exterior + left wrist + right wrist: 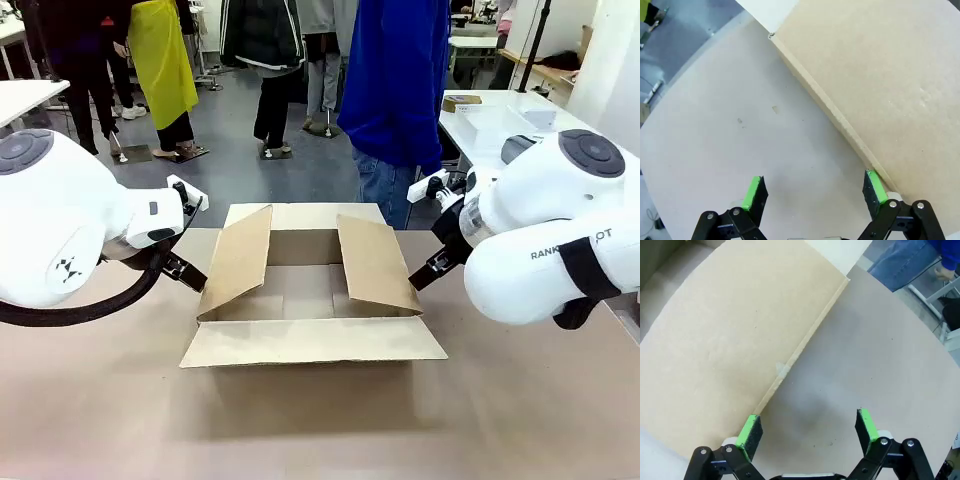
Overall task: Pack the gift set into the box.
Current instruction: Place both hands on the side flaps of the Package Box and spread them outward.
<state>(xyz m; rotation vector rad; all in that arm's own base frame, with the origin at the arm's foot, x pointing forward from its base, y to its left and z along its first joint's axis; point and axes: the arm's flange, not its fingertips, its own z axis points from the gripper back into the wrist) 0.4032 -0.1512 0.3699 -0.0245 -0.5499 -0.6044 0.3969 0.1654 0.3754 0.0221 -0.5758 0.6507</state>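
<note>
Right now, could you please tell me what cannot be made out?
- Front view: floor sides of the box, under its inward-leaning flaps.
- Front view: the person above the chest, past the top edge.
- Left wrist view: whether the left end effector touches the box, behind its finger.

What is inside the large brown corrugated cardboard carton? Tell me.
Inside the brown cardboard carton, bare cardboard floor shows between its inward-leaning side flaps; those flaps cover the interior's left and right parts.
</note>
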